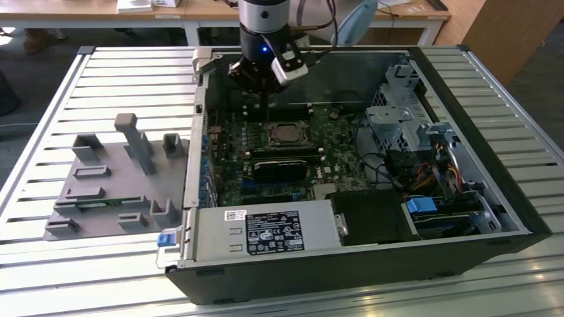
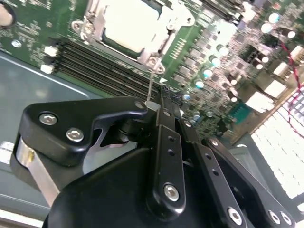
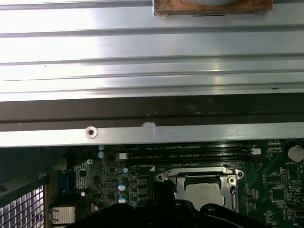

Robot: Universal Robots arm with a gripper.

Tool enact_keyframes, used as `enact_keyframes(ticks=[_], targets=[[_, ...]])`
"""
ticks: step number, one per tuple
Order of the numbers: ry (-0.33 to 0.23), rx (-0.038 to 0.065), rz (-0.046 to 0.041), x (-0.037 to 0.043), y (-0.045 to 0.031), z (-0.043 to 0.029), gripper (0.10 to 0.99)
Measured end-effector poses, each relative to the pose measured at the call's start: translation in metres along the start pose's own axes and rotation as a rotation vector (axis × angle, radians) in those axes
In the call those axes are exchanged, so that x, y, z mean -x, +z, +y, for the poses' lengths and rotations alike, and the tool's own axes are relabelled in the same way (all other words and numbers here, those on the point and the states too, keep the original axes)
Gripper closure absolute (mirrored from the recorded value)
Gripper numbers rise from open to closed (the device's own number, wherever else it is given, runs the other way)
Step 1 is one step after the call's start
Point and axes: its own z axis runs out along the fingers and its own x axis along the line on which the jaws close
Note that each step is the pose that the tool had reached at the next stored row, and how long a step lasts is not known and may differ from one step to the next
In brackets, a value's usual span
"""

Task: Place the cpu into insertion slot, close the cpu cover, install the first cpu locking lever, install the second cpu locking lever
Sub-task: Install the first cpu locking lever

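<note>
Hand [image 2: 160, 99] closed narrow, tips touching thin locking lever [image 2: 151, 83] beside seated cpu [image 2: 128, 23].

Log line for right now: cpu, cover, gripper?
cpu seated | cpu cover down around it | gripper shut, tip at locking lever

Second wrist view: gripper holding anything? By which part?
Cannot be told for sure. The gripper, fingers together, meets the free end of the thin cpu locking lever; pinched or merely pressed is unclear.

Open computer case [image 1: 352, 274] beside grey fixture [image 1: 113, 191], on slatted table [image 1: 53, 271]
</note>
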Motion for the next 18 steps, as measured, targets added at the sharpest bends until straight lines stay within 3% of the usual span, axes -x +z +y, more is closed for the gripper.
enact_keyframes(ticks=[9,11,15,18], targets=[[0.000,0.000,0.0000,0.0227,0.0014,0.0018,0.980],[0.000,0.001,0.0000,0.0247,0.0016,0.0018,0.980],[0.000,0.023,0.0012,0.0248,0.0023,0.0018,0.980],[-0.003,0.023,0.0013,0.0248,0.0051,0.0016,0.980]])
